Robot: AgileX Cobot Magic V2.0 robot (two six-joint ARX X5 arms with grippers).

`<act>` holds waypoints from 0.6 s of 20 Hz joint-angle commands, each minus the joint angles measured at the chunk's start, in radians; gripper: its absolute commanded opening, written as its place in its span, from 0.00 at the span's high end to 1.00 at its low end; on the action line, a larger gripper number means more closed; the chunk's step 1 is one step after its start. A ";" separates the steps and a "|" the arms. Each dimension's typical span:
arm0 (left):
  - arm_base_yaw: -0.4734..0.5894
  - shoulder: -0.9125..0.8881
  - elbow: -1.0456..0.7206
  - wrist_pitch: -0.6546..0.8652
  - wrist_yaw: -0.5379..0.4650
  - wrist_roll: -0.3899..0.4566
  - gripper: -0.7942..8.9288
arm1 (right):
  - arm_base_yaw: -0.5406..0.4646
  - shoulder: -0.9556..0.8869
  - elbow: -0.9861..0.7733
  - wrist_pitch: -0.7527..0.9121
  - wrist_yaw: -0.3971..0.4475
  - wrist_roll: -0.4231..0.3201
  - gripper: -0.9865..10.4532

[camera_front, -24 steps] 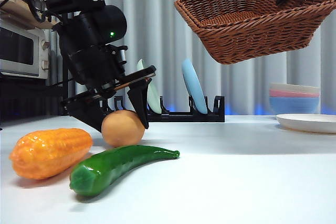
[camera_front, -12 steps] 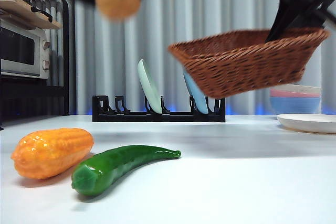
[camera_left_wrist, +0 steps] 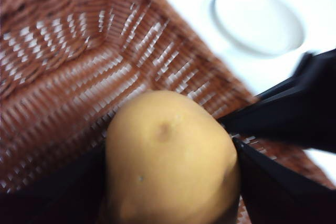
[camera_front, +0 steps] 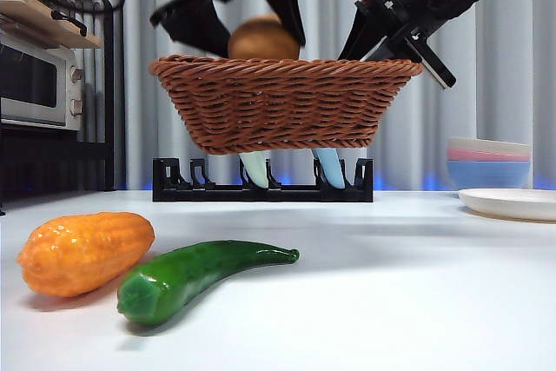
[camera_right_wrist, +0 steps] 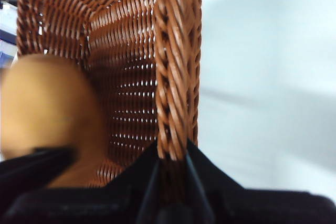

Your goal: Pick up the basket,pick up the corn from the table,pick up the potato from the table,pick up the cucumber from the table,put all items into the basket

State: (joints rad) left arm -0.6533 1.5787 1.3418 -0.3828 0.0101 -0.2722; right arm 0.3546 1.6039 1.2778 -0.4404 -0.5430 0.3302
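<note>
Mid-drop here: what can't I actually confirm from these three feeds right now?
- Front view: the basket wall hides its floor and the potato's underside, so the drop gap is unknown.
- Left wrist view: the potato covers the left gripper jaws' contact.
- Right wrist view: the potato is blurred; the corn and cucumber are out of frame.

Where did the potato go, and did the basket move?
The left end effector lifted the potato off the table to just above the basket, which the right end effector carried leftward and lower. The corn and cucumber stayed put.
</note>
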 commanded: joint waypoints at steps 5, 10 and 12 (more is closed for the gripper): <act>-0.002 0.010 -0.009 -0.010 -0.003 0.014 0.30 | 0.008 -0.005 0.004 0.016 -0.008 0.021 0.92; -0.002 -0.018 0.111 -0.183 0.044 0.031 0.30 | -0.009 -0.005 0.004 0.018 -0.008 0.019 0.92; -0.002 -0.063 0.209 -0.364 0.041 0.101 0.30 | -0.031 -0.005 0.004 0.020 -0.008 0.016 0.92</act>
State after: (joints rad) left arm -0.6533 1.5356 1.5383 -0.7208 0.0471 -0.2176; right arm 0.3283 1.6039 1.2778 -0.4389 -0.5430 0.3367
